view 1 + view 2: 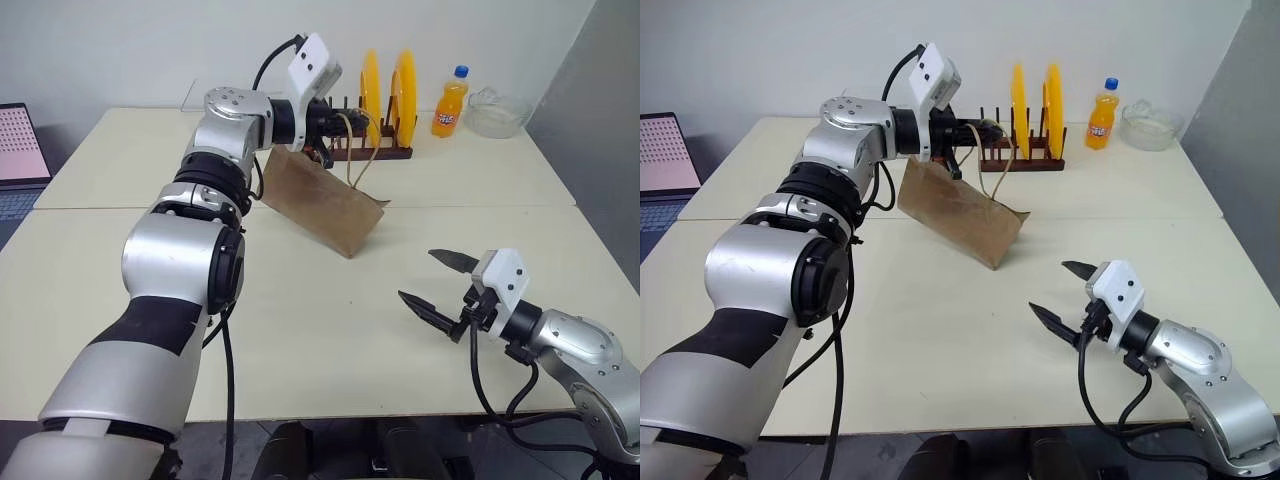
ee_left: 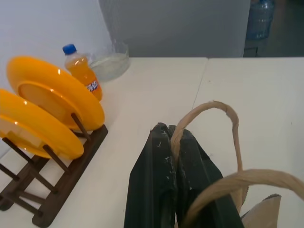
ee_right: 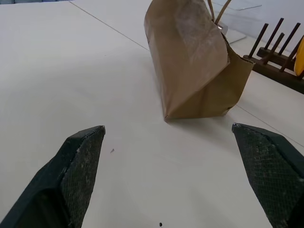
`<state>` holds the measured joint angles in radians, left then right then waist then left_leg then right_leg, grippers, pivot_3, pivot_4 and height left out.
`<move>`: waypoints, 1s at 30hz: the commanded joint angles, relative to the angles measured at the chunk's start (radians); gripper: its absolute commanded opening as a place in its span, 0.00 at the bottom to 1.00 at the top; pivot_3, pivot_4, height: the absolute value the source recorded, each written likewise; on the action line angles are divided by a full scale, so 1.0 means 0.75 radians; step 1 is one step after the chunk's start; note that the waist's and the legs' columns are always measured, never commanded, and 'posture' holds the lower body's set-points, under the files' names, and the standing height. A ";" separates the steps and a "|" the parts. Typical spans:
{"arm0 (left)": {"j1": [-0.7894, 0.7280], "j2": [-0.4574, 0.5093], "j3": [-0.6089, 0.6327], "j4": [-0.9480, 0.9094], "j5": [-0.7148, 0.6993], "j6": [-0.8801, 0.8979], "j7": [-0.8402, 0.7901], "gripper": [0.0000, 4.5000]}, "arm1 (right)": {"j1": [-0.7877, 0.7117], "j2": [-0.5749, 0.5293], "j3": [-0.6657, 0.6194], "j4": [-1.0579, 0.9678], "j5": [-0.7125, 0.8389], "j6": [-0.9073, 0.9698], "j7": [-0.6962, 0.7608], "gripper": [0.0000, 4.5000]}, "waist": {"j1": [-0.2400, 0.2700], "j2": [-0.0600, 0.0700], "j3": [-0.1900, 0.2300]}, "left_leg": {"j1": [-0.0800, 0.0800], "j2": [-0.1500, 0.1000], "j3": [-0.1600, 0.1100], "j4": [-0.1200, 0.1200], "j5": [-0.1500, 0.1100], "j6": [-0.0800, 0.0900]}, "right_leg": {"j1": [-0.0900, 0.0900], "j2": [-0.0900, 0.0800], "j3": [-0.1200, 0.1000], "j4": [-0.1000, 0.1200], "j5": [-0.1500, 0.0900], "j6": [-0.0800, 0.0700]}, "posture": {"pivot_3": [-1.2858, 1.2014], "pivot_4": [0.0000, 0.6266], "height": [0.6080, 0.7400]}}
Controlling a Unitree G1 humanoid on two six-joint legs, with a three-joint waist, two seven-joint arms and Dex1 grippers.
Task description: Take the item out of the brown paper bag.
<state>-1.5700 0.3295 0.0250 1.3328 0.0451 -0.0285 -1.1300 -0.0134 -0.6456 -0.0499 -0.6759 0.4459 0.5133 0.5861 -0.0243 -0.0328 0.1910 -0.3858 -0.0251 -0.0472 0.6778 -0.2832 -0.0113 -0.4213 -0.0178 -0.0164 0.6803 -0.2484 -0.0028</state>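
bag (image 1: 322,199) mid-table | rack (image 1: 368,152) behind bag | bottle (image 1: 450,103) right of rack

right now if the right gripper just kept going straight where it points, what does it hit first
Most likely the brown paper bag: it stands between the open fingers of the right gripper, with bare table before it. Depth is hard to judge.

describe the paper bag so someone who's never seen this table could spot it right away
Start at the wooden rack holding two orange plates at the far side of the pale table. Just in front of it sits the brown paper bag, leaning, with the left gripper shut on one of its looped cord handles. It is the only creased brown paper thing there.
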 commanded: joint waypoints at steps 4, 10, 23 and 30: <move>-0.034 0.037 -0.018 -0.062 0.026 0.007 -0.019 0.00 | -0.022 0.006 -0.022 -0.014 -0.012 -0.022 -0.006 1.00 | 0.000 0.000 0.000 | 0.000 0.000 0.000 0.000 0.000 0.000 | 0.000 0.000 0.000 0.000 0.000 0.000 | 0.52 0.24 1.00; -0.039 0.055 -0.034 -0.069 0.041 0.027 -0.014 0.00 | -0.033 0.016 -0.017 0.004 -0.017 -0.033 -0.005 1.00 | 0.000 0.000 0.000 | 0.000 0.000 0.000 0.000 0.000 0.000 | 0.000 0.000 0.000 0.000 0.000 0.000 | 0.52 0.24 1.00; -0.041 0.120 -0.089 -0.110 0.104 0.048 -0.008 0.00 | -0.110 0.083 -0.022 0.048 -0.020 -0.034 -0.018 1.00 | -0.002 0.000 0.000 | 0.000 0.000 0.000 0.000 0.000 0.000 | 0.000 0.000 0.000 0.001 0.000 0.000 | 0.52 0.24 1.00; -0.051 0.163 -0.105 -0.124 0.121 0.054 0.003 0.00 | -0.146 0.118 -0.031 0.061 0.011 -0.046 0.007 1.00 | -0.002 0.000 0.000 | 0.000 0.000 0.000 0.000 0.000 0.000 | 0.000 0.000 0.000 0.001 0.000 0.000 | 0.52 0.24 1.00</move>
<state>-1.5701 0.4310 -0.0542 1.2969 0.1369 0.0190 -1.1349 -0.1037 -0.5649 -0.0508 -0.6163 0.4390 0.5079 0.5869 -0.0258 -0.0328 0.1909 -0.3857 -0.0252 -0.0474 0.6780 -0.2832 -0.0112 -0.4214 -0.0178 -0.0163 0.6808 -0.2481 -0.0033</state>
